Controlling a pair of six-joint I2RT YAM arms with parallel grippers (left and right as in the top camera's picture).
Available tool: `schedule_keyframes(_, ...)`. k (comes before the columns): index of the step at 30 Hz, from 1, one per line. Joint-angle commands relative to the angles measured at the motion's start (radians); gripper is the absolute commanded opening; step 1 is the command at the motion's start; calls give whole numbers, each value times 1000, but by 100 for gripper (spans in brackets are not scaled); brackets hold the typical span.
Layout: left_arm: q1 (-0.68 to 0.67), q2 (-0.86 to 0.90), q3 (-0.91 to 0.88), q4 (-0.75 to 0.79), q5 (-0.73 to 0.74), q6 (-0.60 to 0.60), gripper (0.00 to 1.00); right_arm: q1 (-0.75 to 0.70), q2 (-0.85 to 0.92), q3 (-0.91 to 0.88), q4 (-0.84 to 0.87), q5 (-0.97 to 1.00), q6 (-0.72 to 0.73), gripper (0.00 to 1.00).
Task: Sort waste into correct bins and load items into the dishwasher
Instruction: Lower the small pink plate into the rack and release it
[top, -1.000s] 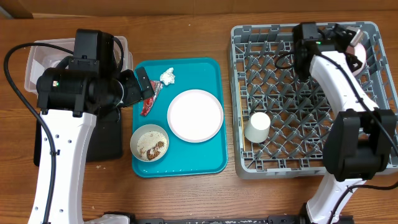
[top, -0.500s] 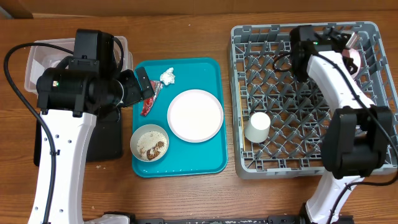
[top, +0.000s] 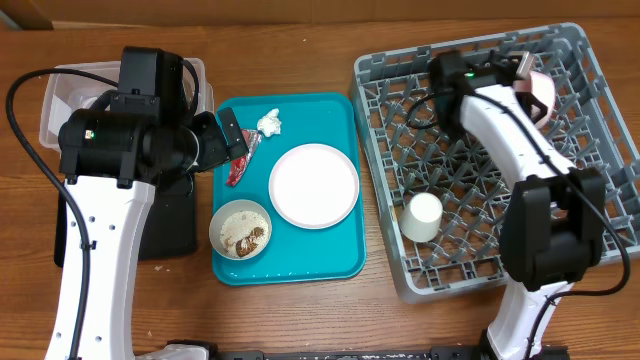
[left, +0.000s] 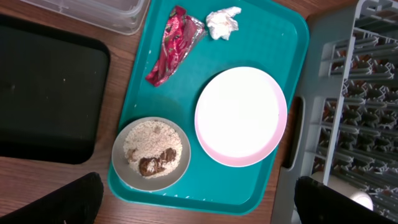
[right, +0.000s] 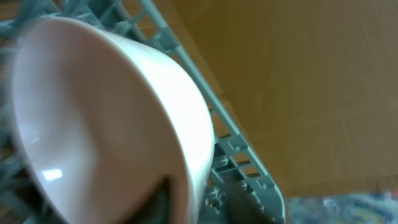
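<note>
My right gripper (top: 527, 78) is partly open at the rim of the pale pink bowl (top: 541, 93) at the far side of the grey dish rack (top: 373, 150). In the right wrist view the bowl (right: 93, 124) fills the left, with my fingers (right: 202, 202) on its rim beside the rack edge (right: 242, 163). A white cup (top: 422, 215) lies in the rack. My left gripper (top: 232, 140) is open and empty above the teal tray; its fingers (left: 199, 211) show at the bottom corners. The tray holds the red wrapper (left: 174, 43), the white tissue (left: 222, 23), the pink plate (left: 241, 115) and the cream bowl of food scraps (left: 152, 154).
The teal tray (top: 340, 255) lies mid-table. The clear tub (top: 60, 90) stands at the back left, with the black tray (top: 170, 225) in front of it, partly under my left arm. The rack sits askew, its left edge (left: 311, 124) close to the teal tray.
My right gripper has moved left with the pink bowl. The rack has slid left and turned, and the white cup moved with it. The left arm has not moved.
</note>
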Motion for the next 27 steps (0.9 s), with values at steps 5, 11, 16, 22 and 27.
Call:
schedule_keyframes(5,3,3,13,1,-13,-10,100,91,-56,44,2,-42,21,57)
schedule_keyframes(11,3,3,13,1,-13,-10,100,103,-91,81,20,-114,-25,58)
schedule_keyframes(16,3,3,13,1,-13,-10,100,100,-91,81,50,-153,-68,58)
schedule_keyframes(22,3,3,13,1,-13,-10,100,82,-156,84,63,-169,-3,54)
schedule_keyframes(27,3,3,13,1,-13,-10,100,15,-239,84,97,-254,-3,19)
